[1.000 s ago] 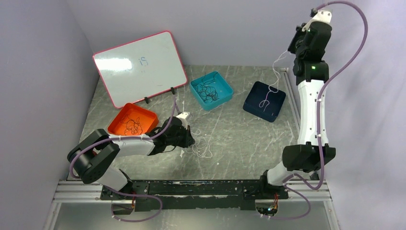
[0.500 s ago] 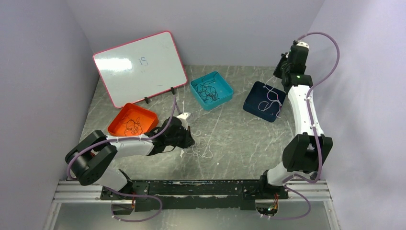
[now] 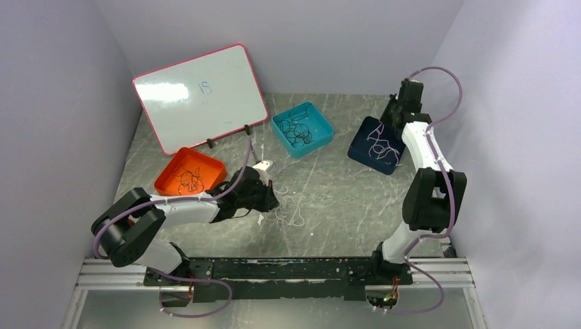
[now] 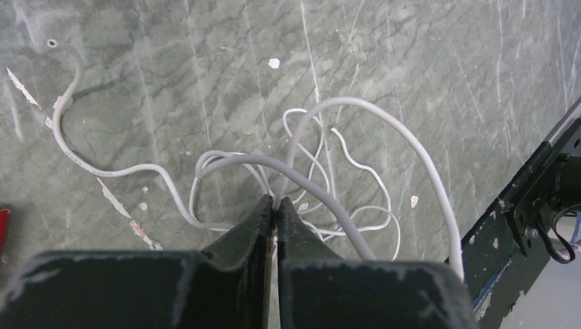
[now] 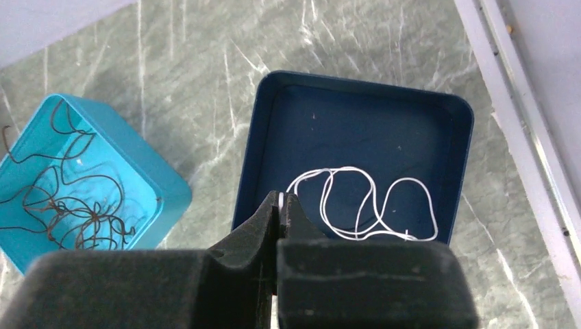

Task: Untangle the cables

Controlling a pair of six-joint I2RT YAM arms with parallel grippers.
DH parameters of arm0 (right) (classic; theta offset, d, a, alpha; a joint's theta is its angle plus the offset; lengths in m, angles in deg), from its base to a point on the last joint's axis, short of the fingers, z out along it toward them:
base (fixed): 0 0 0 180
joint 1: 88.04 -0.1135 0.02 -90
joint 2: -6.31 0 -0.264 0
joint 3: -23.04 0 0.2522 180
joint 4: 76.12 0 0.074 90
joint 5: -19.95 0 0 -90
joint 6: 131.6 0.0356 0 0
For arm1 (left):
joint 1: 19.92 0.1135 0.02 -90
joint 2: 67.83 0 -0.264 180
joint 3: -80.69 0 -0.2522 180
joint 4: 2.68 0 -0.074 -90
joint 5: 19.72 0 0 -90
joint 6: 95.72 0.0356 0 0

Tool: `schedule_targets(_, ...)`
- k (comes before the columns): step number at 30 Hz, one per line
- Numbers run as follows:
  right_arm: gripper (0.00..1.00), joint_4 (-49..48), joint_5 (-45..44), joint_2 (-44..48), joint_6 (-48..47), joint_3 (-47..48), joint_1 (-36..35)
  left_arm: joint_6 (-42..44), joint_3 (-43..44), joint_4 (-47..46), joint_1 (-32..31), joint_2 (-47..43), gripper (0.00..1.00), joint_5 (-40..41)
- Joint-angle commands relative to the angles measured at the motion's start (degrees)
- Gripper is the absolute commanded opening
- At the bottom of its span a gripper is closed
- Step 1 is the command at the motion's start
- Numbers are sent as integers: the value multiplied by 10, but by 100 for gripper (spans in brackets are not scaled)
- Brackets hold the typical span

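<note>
While my left gripper (image 4: 275,202) sits low over the table (image 4: 171,68), its jaws are pressed together on one strand of the white cable tangle (image 4: 349,100), which lies in loose loops on the marbled surface near the front rail. My right gripper (image 5: 281,199) hangs over one edge of the dark blue tray (image 5: 363,86) at the far right of the table. Its jaws are closed too, with a bit of white pinched at the tips, evidently an end of the single white cable (image 5: 342,168) that lies looped on that tray's floor. A dark cable knot (image 5: 75,205) sits inside the teal tray (image 5: 161,181) beside it. A dark cable heap (image 3: 188,179) lies in the orange tray (image 3: 209,164), near my left arm.
</note>
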Motion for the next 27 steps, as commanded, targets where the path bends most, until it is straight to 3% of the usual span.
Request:
schedule_targets(1, 0, -19, -1, -23, 15, -21, 7, 7, 14, -7, -5, -9, 7, -19)
schedule_targets(4, 5, -14, 1, -43, 18, -30, 7, 8, 13, -8, -6, -9, 7, -18)
schedule_targets(8, 25, -3, 7, -65, 17, -27, 8, 7, 9, -11, -5, -15, 7, -15)
schedule_targets(13, 37, 4, 4, -70, 12, -20, 7, 7, 4, -19, -5, -15, 7, -17)
schedule_targets(17, 42, 21, 5, -86, 2, -9, 7, 6, 1, -24, -5, -14, 7, -19)
schedule_targets(27, 39, 68, 70, -180, -17, 59, -5, 5, -1, -27, -6, -12, 7, -15)
